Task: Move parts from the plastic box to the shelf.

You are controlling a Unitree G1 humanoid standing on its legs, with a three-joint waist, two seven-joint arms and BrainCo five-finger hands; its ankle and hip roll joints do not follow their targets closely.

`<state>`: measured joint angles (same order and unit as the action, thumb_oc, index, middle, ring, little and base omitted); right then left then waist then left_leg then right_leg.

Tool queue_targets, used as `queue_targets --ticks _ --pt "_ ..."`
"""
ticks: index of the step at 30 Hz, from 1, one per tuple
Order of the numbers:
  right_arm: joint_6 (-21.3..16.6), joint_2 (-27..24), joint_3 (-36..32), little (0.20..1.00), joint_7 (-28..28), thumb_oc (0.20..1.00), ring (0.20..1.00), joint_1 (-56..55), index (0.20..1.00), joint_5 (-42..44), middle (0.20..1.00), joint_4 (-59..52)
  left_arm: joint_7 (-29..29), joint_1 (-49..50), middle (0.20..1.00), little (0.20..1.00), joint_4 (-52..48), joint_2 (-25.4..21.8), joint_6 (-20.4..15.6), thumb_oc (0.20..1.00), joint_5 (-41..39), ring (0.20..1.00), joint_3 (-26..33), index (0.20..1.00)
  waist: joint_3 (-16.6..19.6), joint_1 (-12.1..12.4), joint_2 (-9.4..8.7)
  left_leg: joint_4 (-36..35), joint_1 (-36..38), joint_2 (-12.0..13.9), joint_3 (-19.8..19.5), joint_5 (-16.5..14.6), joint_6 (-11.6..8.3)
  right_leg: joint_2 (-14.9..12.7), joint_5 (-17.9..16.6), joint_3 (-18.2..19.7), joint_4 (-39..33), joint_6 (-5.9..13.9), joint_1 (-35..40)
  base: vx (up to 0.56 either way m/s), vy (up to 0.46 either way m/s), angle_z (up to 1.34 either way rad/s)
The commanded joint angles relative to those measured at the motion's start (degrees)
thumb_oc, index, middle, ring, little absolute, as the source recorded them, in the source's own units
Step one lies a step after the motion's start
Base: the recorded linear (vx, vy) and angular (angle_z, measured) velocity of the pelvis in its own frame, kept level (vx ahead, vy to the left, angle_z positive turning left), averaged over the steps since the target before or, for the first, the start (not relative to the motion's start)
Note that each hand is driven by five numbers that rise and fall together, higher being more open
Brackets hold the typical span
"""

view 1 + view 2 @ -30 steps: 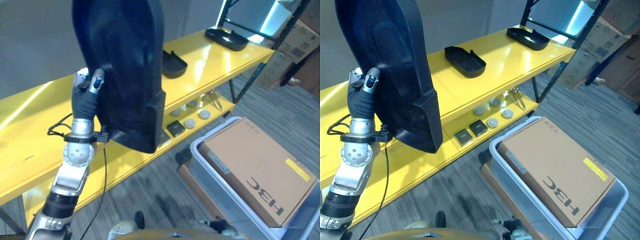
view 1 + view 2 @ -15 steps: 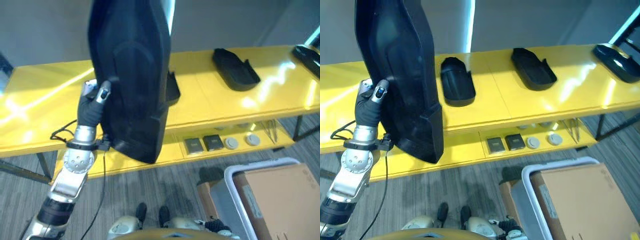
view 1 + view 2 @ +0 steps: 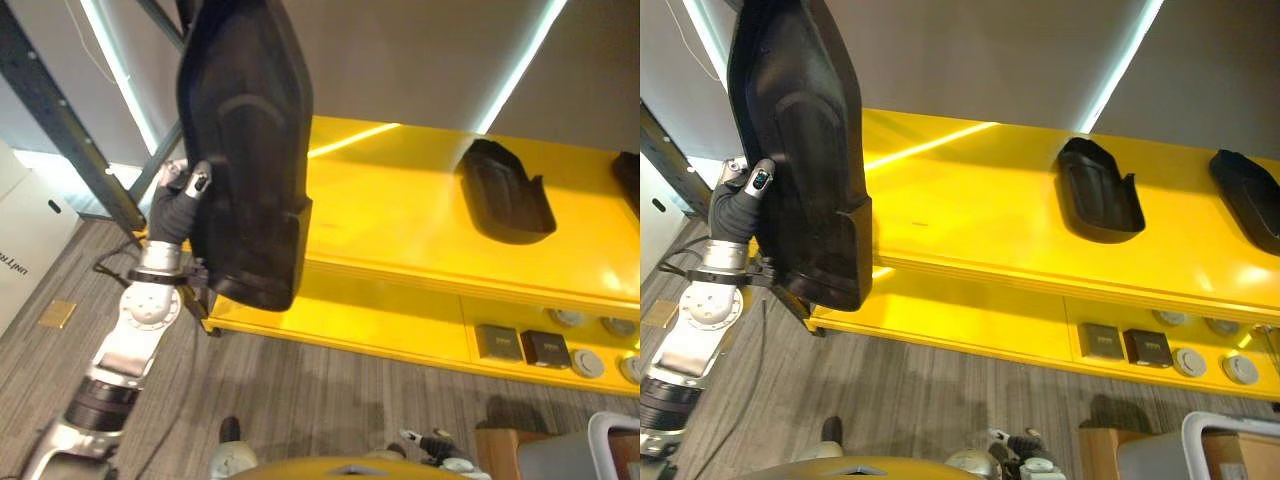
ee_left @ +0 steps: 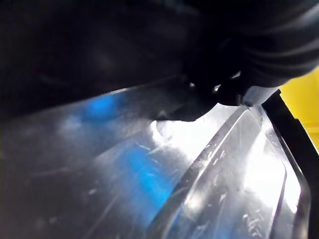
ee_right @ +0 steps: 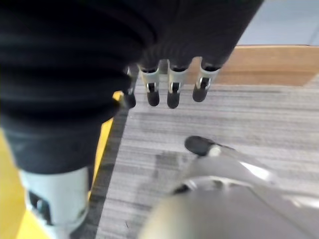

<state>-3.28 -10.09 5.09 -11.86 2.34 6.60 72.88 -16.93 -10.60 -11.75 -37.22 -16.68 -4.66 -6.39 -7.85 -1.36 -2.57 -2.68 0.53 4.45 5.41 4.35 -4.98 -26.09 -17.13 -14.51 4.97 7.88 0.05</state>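
Note:
A large black moulded part (image 3: 245, 150) stands upright in the air in front of the left end of the yellow shelf (image 3: 400, 215). My left hand (image 3: 178, 205) is shut on its left edge, thumb curled onto it; the part's glossy surface (image 4: 124, 164) is very close in the left wrist view. Two similar black parts (image 3: 1098, 190) (image 3: 1250, 200) lie on the shelf's top board to the right. My right hand (image 5: 172, 84) hangs over the carpet with relaxed fingers and holds nothing. A corner of the grey plastic box (image 3: 1200, 445) shows at the bottom right.
The lower shelf board carries small black boxes (image 3: 497, 342) and round discs (image 3: 1188, 360). A dark steel upright (image 3: 70, 130) and a white carton (image 3: 20, 230) stand at the shelf's left end. Grey carpet lies in front of the shelf.
The camera has swung left, so the shelf and plastic box have slid right in view. My left hand still holds the black part upright, now at the shelf's left end.

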Motion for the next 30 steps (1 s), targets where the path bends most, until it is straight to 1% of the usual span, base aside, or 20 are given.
queue_targets --ticks 1,2,3,4,5,6,7,8,10,12,15,16,17,18,19,20,23,24,27,30 --pt "-0.07 0.09 2.11 1.000 -3.09 1.000 1.000 1.75 1.000 -3.43 1.000 -1.03 -4.84 0.68 0.200 0.200 -6.13 1.16 -2.54 0.200 5.13 0.200 7.84 0.200 0.64 1.20 3.59 1.34 0.93 1.43 2.94 -5.36 0.96 5.43 8.87 -4.13 3.92 3.94 -1.48 0.06 0.258 -0.97" --pt "-0.15 0.30 4.16 1.000 -3.40 1.000 1.000 2.08 1.000 -6.26 1.000 -1.92 -5.45 1.27 0.200 0.200 -5.22 0.82 -2.25 0.200 5.66 0.200 8.75 0.200 0.39 0.72 3.66 0.37 1.93 1.43 3.73 -5.37 1.01 7.94 10.51 -3.43 3.58 3.51 -2.62 0.07 0.180 -1.07" --pt "-0.40 0.55 5.29 1.000 -3.20 1.000 1.000 2.03 1.000 -6.84 1.000 -2.42 -5.61 1.47 0.200 0.200 -4.39 0.97 -2.62 0.200 5.41 0.200 8.97 0.200 0.26 0.16 3.74 -0.56 2.31 1.63 4.16 -4.80 0.91 10.23 11.62 -1.36 2.93 3.19 -3.91 0.09 0.114 -0.89" --pt "-0.67 0.71 6.12 1.000 -2.67 1.000 1.000 1.82 1.000 -6.62 1.000 -2.87 -6.04 1.13 0.200 0.200 -2.88 1.46 -2.66 0.200 4.68 0.200 8.84 0.200 -0.21 -1.10 3.79 -1.03 2.68 1.76 4.01 -4.63 0.84 13.39 13.25 2.55 1.48 2.74 -5.51 0.07 0.067 -0.46" --pt "-0.91 0.80 6.77 1.000 -2.38 1.000 1.000 1.48 1.000 -6.30 1.000 -3.29 -6.22 0.37 0.200 0.200 -1.54 1.81 -2.22 0.200 4.12 0.200 8.62 0.200 -0.56 -2.13 3.58 -1.26 2.51 1.73 3.86 -4.12 0.79 15.48 13.52 5.46 -0.20 2.16 -7.24 0.09 0.041 -0.26" --pt "-1.01 0.86 6.72 1.000 -2.08 1.000 1.000 0.55 1.000 -5.71 1.000 -3.28 -6.21 -0.89 0.200 0.200 -0.21 1.67 -1.47 0.200 4.62 0.200 7.99 0.200 -0.62 -2.36 3.43 -1.29 2.53 1.75 3.94 -4.21 0.61 16.15 14.07 7.29 -1.25 1.81 -6.83 0.08 -0.015 -0.11" --pt "-1.04 1.13 6.65 1.000 -1.74 1.000 1.000 0.05 1.000 -5.10 1.000 -3.16 -6.03 -0.82 0.200 0.200 0.55 1.68 -0.97 0.200 5.31 0.200 8.05 0.200 -0.80 -2.49 3.05 -1.67 2.83 1.76 4.22 -3.93 0.58 16.37 13.87 7.43 -2.16 1.53 -6.40 0.04 -0.067 0.00" --pt "-1.31 0.83 6.78 1.000 -1.22 1.000 1.000 -0.25 1.000 -4.09 1.000 -3.49 -6.20 -1.57 0.200 0.200 2.01 2.00 -0.97 0.200 4.62 0.200 7.58 0.200 -1.21 -3.17 2.89 -1.83 2.35 1.88 3.93 -3.39 0.55 17.49 13.98 9.32 -2.39 1.09 -6.62 -0.02 -0.093 0.12" --pt "-0.99 -0.23 7.41 1.000 -0.15 1.000 1.000 -0.72 1.000 -4.89 1.000 -2.49 -6.43 -3.88 0.200 0.200 4.88 2.50 -0.25 0.200 3.66 0.200 7.13 0.200 -1.32 -3.49 2.84 -2.32 0.91 2.28 4.25 -2.53 0.02 17.63 13.22 8.39 -4.60 1.30 -7.08 -0.04 -0.095 0.07" --pt "-0.02 -2.30 8.20 1.000 0.19 1.000 1.000 -0.92 1.000 -7.07 1.000 -0.22 -5.66 -8.78 0.200 0.200 10.37 3.68 0.94 0.200 2.06 0.200 3.96 0.200 -1.37 -4.62 3.05 -2.32 -0.70 3.26 4.65 -1.71 -0.72 18.27 12.25 7.46 -7.14 1.09 -7.04 0.02 -0.133 0.00" --pt "0.00 -3.35 6.47 1.000 -0.58 1.000 1.000 -0.65 1.000 -5.93 1.000 0.40 -6.13 -12.14 0.200 0.200 14.06 4.03 1.96 0.200 1.96 0.200 2.36 0.200 -1.79 -5.48 3.32 -2.32 -1.55 3.75 4.85 -1.28 -1.07 18.44 11.38 7.24 -8.76 1.09 -7.20 0.01 -0.064 -0.04" --pt "-0.38 -3.46 5.49 1.000 -1.00 1.000 1.000 -0.74 1.000 -4.66 1.000 -0.01 -6.79 -13.24 0.200 0.200 15.29 4.02 2.56 0.200 2.75 0.200 2.36 0.200 -1.91 -6.18 3.31 -2.32 -1.81 3.85 5.18 -1.27 -1.10 18.54 11.04 7.53 -9.22 1.19 -7.52 0.00 -0.020 -0.13" --pt "-0.36 -3.47 5.43 1.000 -1.00 1.000 1.000 -0.72 1.000 -4.63 1.000 -0.04 -6.86 -13.42 0.200 0.200 15.45 4.05 2.51 0.200 2.78 0.200 2.25 0.200 -1.89 -6.09 3.33 -2.32 -1.86 3.85 5.23 -1.27 -1.10 18.56 10.99 7.57 -9.27 1.19 -7.57 -0.05 -0.036 -0.23" --pt "-1.02 -3.43 5.46 1.000 -0.94 1.000 1.000 0.35 1.000 -2.68 1.000 -0.39 -8.91 -19.37 0.200 0.200 21.26 4.92 4.01 0.200 3.14 0.200 -0.16 0.200 -2.57 -7.18 3.22 -2.32 -3.11 4.19 6.38 -0.76 -1.27 18.88 10.12 8.97 -9.29 1.21 -9.60 -0.05 -0.041 -0.29" --pt "-1.20 -3.03 7.06 1.000 -0.45 1.000 1.000 0.64 1.000 -3.21 1.000 -0.71 -9.73 -22.08 0.200 0.200 24.36 4.92 4.90 0.200 3.48 0.200 -0.87 0.200 -2.81 -7.87 3.12 -2.32 -3.79 4.38 6.98 -0.63 -1.44 19.02 9.60 9.56 -9.36 1.25 -10.79 -0.06 -0.041 -0.30" --pt "-1.19 -3.00 7.01 1.000 -0.45 1.000 1.000 0.69 1.000 -3.21 1.000 -0.70 -9.79 -22.29 0.200 0.200 24.58 4.90 4.81 0.200 3.46 0.200 -0.99 0.200 -2.76 -7.78 3.10 -2.32 -3.90 4.39 7.04 -0.62 -1.44 19.03 9.57 9.62 -9.34 1.25 -10.94 -0.01 -0.013 -0.33" --pt "-1.40 -2.43 8.10 1.000 -0.10 1.000 1.000 1.03 1.000 -3.22 1.000 -1.09 -10.67 -25.00 0.200 0.200 28.83 4.01 5.71 0.200 3.96 0.200 -1.51 0.200 -3.09 -8.33 2.92 -2.32 -4.38 4.60 7.81 -0.45 -1.49 19.23 9.06 10.41 -9.42 1.33 -12.06 -0.01 -0.006 -0.34" --pt "-1.73 -1.68 9.74 1.000 0.30 1.000 1.000 1.52 1.000 -3.04 1.000 -1.97 -12.08 -28.97 0.200 0.200 32.79 2.71 6.39 0.200 3.04 0.200 -2.14 0.200 -3.69 -8.88 2.87 -2.32 -5.26 4.71 8.49 -0.16 -1.63 19.45 8.53 11.47 -9.39 1.38 -13.63 -0.02 -0.007 -0.30" --pt "-1.97 -1.10 10.89 1.000 0.73 1.000 1.000 1.95 1.000 -3.12 1.000 -2.62 -13.28 -30.28 0.200 0.200 33.49 1.76 6.28 0.200 2.78 0.200 -1.69 0.200 -4.26 -9.03 2.60 -2.32 -5.80 4.83 9.01 0.01 -1.78 19.50 8.19 11.89 -9.40 1.45 -14.49 -0.01 -0.013 -0.27" --pt "-2.27 -1.26 11.01 1.000 0.68 1.000 1.000 2.65 1.000 -1.97 1.000 -2.95 -13.31 -32.99 0.200 0.200 36.54 -0.68 7.58 0.200 3.31 0.200 -2.46 0.200 -5.01 -9.25 2.53 -2.32 -6.66 4.94 9.29 0.37 -1.89 19.53 7.81 12.38 -9.45 1.51 -15.54 -0.02 -0.018 -0.08"
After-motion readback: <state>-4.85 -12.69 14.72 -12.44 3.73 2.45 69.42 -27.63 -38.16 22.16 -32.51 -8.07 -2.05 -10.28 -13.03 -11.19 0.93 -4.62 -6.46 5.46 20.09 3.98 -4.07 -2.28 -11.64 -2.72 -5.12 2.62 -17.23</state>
